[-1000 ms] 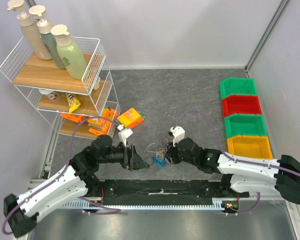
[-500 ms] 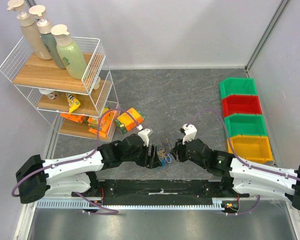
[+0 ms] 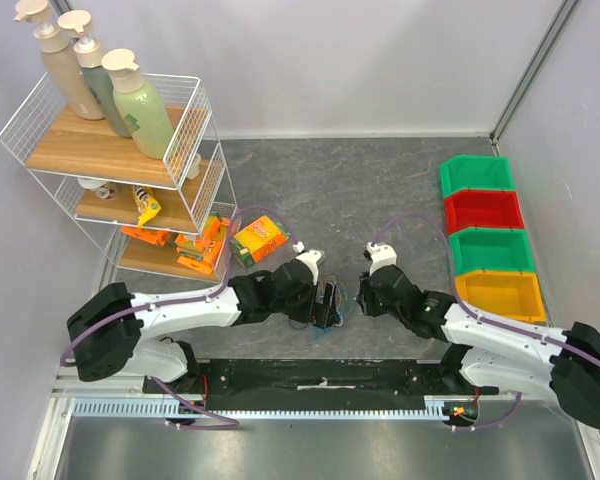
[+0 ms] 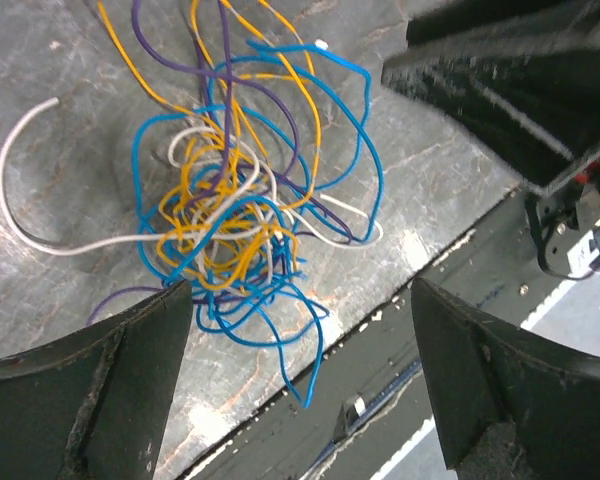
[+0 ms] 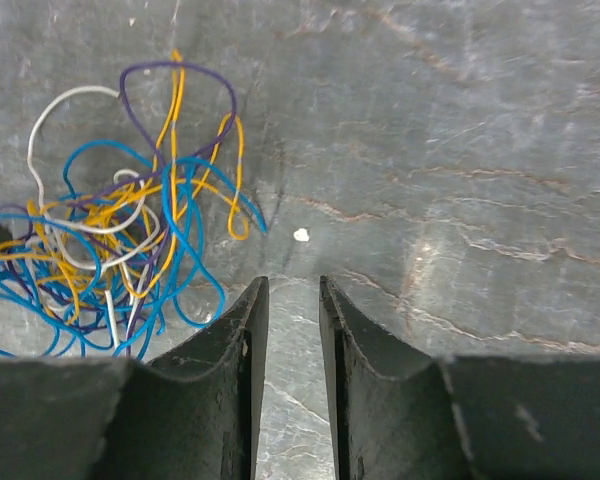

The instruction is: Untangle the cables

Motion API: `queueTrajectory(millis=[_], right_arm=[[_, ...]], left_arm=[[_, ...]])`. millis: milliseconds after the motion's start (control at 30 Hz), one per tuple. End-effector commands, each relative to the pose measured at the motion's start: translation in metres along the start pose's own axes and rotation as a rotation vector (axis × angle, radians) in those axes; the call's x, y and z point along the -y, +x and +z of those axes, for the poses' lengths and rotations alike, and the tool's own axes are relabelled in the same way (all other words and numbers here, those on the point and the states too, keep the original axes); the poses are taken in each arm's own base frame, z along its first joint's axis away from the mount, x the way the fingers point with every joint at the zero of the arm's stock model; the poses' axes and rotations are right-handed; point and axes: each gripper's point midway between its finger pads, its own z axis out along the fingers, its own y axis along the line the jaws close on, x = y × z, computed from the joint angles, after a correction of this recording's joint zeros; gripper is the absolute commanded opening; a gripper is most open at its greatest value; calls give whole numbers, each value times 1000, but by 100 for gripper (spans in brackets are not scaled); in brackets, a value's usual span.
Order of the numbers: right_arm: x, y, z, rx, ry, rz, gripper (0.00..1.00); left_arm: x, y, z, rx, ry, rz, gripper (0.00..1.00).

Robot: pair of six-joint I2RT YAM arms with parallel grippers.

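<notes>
- Left gripper [image 4: 300,300] is spread wide and holds nothing; it hangs right over the cable tangle [image 4: 230,220], tips pointing down at it.
- Whether the fingers [image 4: 100,380] touch the wires, can't tell.
- Right gripper [image 5: 291,290]: jaws almost together with a thin strip of table showing between them, nothing gripped.
- It sits just right of the tangle [image 5: 110,260], clear of the wires.
- A small white fleck [image 5: 301,235] lies on the table just ahead of its tips.
- In the top view the two grippers [image 3: 325,300] [image 3: 365,298] face each other, close but apart, near the front of the table.
- The tangle [image 3: 320,320] is on the grey table [image 3: 380,190], just behind the black rail [image 3: 320,375] and mostly hidden under the left gripper.
- It is made of blue, yellow, purple and white wires, all knotted in one clump; one white end arcs out loose to the side.
- Orange box [image 3: 260,238] lies flat further back, left of centre, well apart from the tangle.
- Wire rack [image 3: 195,120] stands at far left with orange packets on its lowest shelf.
- Three pump bottles [image 3: 140,105] stand upright on its top shelf.
- Row of bins along the right side, near to far: yellow [image 3: 500,292], green [image 3: 490,250], red [image 3: 483,210], green [image 3: 477,175].
</notes>
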Motion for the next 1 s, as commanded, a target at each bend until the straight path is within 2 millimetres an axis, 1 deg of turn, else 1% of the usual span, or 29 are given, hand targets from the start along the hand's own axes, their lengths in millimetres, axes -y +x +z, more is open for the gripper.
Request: queueTrajectory(millis=[0,133,167,233,267,333,367,467,567,667,700,733,800,900,933,967], right_arm=[[-35,-18,4,26,-157,-29,35],[-33,-10,5,10,-160,-15,38],[-33,-8,4,2,-161,-13,38],[-32,-4,1,-4,-167,-1,40],[-32,-2,0,-7,-172,3,41],[-30,1,-3,-20,-168,-3,41],[-27,2,-5,-28,-159,-10,42],[-27,0,-10,-20,-167,-33,42],[-35,-6,-11,1,-208,-34,42],[-47,-6,-4,5,-256,-23,41],[-47,-1,0,-14,-258,-20,41],[-52,-3,3,-8,-272,-16,41],[-53,4,11,-31,-272,-12,40],[-54,8,15,-41,-278,-6,39],[-53,10,15,-42,-278,-1,38],[-53,10,14,-38,-280,6,38]], left_arm=[[-4,-21,6,60,-68,62,94],[-17,-19,13,60,-123,83,88],[-21,-19,16,58,-141,90,86],[-27,-15,23,31,-178,109,78],[-29,-14,25,21,-189,113,70],[-27,-14,24,18,-181,101,45],[-22,-15,21,30,-154,94,39],[-10,-20,8,92,-69,62,37],[-3,-20,0,109,-22,37,37],[0,-16,-3,97,0,20,35],[0,-15,-3,97,3,15,35],[-1,-12,-3,93,5,11,35],[-3,-8,-3,84,9,2,34],[-3,-4,-1,78,16,-7,34],[-4,-5,-1,80,14,-9,35],[-5,-4,0,79,6,-9,41]])
